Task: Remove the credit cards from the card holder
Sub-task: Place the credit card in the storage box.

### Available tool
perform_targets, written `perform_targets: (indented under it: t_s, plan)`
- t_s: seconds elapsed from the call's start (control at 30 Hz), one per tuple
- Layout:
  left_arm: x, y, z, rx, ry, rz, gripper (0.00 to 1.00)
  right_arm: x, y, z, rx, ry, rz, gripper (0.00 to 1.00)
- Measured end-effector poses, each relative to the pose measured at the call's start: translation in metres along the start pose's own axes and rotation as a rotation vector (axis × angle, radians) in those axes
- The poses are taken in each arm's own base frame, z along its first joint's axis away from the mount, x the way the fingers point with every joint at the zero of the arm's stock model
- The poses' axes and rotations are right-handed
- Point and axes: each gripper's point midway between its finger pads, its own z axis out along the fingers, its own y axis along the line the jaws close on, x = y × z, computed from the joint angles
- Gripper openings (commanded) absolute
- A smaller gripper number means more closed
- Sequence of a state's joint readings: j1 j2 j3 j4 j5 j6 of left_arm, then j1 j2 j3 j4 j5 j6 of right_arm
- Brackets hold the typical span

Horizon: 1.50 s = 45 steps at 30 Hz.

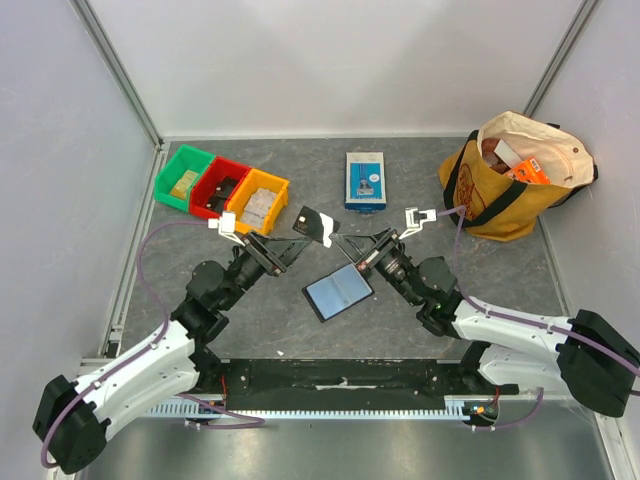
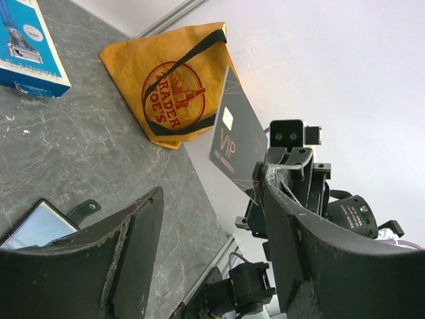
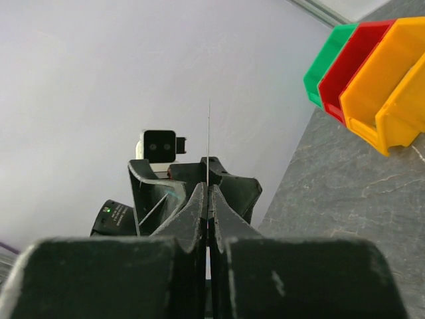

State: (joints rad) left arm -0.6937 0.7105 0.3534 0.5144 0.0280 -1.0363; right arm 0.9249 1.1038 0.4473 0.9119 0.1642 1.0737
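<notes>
1. Right claw is pinching the card, fingers pressed together on its edge; its own wrist view is showing the card edge-on.
2. Left claw is gaping wide, facing the card's VIP side, card just off its tips.
3. Card is held roughly flat above the table, long axis sticking out past the right claw's tips.
4. Holder is lying open and flat just nearside of both claws, slanted.
5. Box is sitting beyond the tips, bins beyond the left claw, bag off behind the right claw, all well apart with bare table between.
</notes>
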Motion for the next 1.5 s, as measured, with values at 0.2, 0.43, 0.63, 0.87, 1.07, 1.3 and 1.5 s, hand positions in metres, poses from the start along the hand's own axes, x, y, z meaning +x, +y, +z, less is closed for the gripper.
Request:
perform_targets:
  t_s: [0.2,0.43,0.63,0.87,1.07,1.3,1.5]
  plan:
    - [0.001,0.001,0.006,0.005,-0.002,-0.022,0.58,0.007,0.005,0.002,-0.022,0.009,0.043,0.00]
    - [-0.003,-0.009,0.007,0.044,-0.021,-0.030,0.44,0.014,0.009,0.002,-0.035,0.021,0.069,0.00]
    - [-0.006,-0.015,0.007,0.062,-0.033,-0.045,0.41,0.014,0.009,0.002,-0.028,0.007,0.078,0.00]
    - [-0.011,-0.018,0.006,0.068,-0.056,-0.059,0.02,0.012,0.008,0.003,-0.023,-0.006,0.088,0.08]
    - [-0.013,-0.021,0.003,0.071,-0.062,-0.064,0.02,0.014,0.005,0.000,-0.014,0.006,0.063,0.59]
    - [-0.015,-0.015,0.004,0.026,0.004,-0.021,0.02,-0.009,-0.001,-0.005,-0.031,0.109,-0.152,0.79]
    - [0.000,-0.014,0.014,0.059,0.200,0.026,0.02,-0.029,-0.016,-0.005,-0.037,0.257,-0.350,0.77]
